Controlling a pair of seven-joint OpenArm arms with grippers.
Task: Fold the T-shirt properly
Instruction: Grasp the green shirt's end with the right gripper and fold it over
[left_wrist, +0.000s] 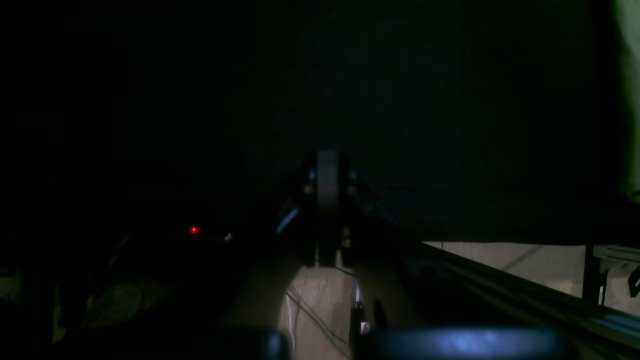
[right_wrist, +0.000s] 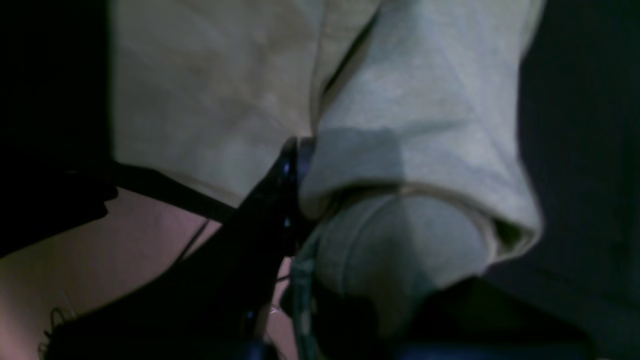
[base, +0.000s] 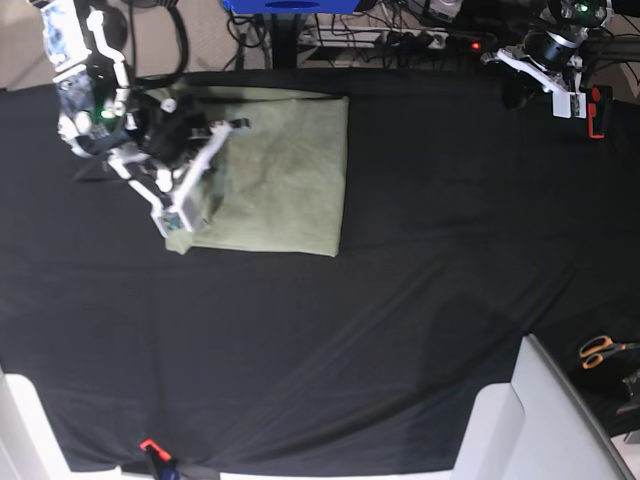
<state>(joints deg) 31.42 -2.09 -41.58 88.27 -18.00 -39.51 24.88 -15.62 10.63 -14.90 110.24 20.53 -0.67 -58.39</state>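
Observation:
The pale sage-green T-shirt (base: 290, 170) lies folded into a rectangle on the black cloth left of centre toward the back of the table. My right gripper (base: 205, 175) is over the shirt's left edge. In the right wrist view the gripper (right_wrist: 300, 165) is shut on a bunched fold of the T-shirt (right_wrist: 425, 100), which drapes over the fingers. My left gripper (base: 518, 90) hangs at the far right corner, well away from the shirt. In the dark left wrist view the gripper (left_wrist: 327, 210) looks shut and empty, with a sliver of the T-shirt (left_wrist: 627, 75) at the right edge.
The black table cloth (base: 400, 300) covers the table. Orange-handled scissors (base: 600, 350) lie at the right edge. A white frame (base: 540, 420) stands at the front right. Cables and a power strip (base: 400, 40) run along the back edge.

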